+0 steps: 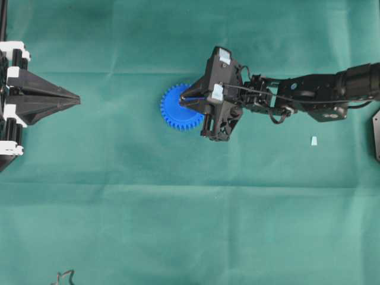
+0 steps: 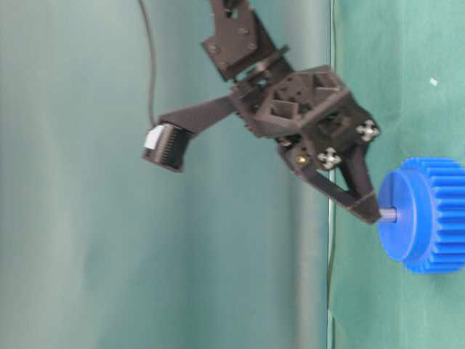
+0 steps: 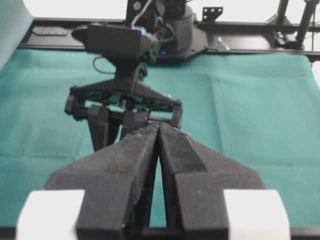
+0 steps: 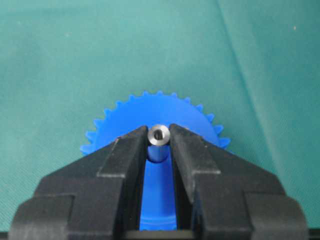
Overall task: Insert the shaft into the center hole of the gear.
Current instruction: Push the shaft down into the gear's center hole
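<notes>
Grey shaft (image 4: 159, 141) pinched in right hand (image 4: 159, 136), seemingly touching gear (image 4: 127, 115).

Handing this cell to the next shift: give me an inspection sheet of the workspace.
Surface: green cloth, creased.
Job's things: shaft held at the hub of the gear; how deep it sits cannot be told.
Clutter: small pale wedge on the cloth.
Grippers: right gripper shut on shaft; left gripper shut, empty, away from the gear.
Cables: black cable along the right arm.
Surroundings: black frame beyond the cloth.
</notes>
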